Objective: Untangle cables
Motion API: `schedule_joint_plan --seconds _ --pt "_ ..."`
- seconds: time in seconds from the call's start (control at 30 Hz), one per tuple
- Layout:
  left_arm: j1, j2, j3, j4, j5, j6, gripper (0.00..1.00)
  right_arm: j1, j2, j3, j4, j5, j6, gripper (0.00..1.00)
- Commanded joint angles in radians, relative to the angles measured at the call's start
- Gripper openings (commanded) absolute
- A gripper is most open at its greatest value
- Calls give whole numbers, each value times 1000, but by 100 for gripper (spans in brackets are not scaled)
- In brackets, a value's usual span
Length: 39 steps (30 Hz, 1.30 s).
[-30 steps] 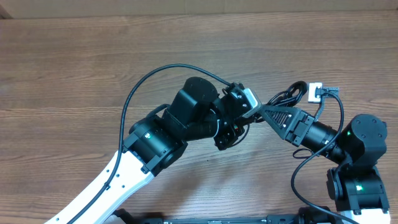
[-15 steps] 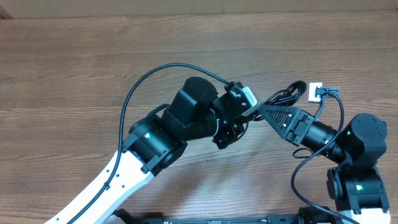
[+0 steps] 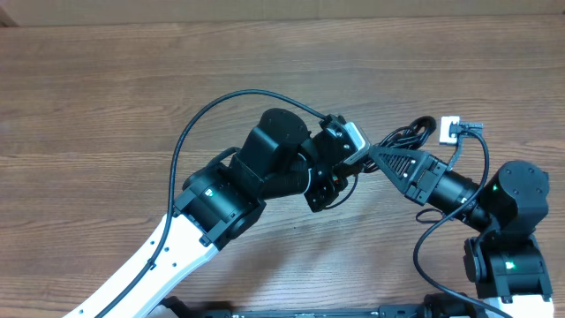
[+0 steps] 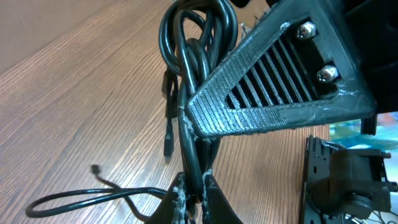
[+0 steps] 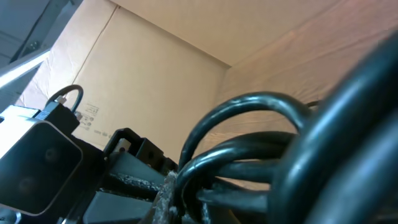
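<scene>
Your left hand is pressed together on the cables. It pinches several black strands just below the looped bundle, which is held up above the bench between the two arms. Your right hand is closed too, and its ribbed finger lies across the same bundle, just beside your left fingertips. It looks to be pinching those strands, though the right wrist view is too close to show which ones.

That is the risk: both hands grip the knot at almost one spot, so pulling apart may tighten the loops rather than free them. If each hand holds several cords at once, nothing separates. A hard pull may also strain the plug ends or let the thin cords slip out. The hands are crowded, so a twist could knock finger against finger. One loose end hangs above the bench and may snag.
</scene>
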Motion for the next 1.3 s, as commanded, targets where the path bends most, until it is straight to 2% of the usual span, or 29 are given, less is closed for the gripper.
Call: schedule_joint_plan --seconds 0.0,0.37,0.67,0.8,1.1,1.27 --pt "-3 -10 17 18 -8 -28 4 5 -6 14 11 -42 -1 4" --pt "58 -10 17 20 -6 -125 4 5 -6 14 29 -129 -31 4" --pt "84 -10 17 6 -7 -160 4 5 -6 14 204 -269 -30 4" --pt "88 -10 17 2 -18 -160 4 5 -6 14 215 -295 -31 4" --pt "155 -10 17 -3 -44 -273 4 5 -6 14 218 -336 -32 4" --pt "178 -9 17 -3 -36 -276 4 5 -6 14 230 -343 -32 4"
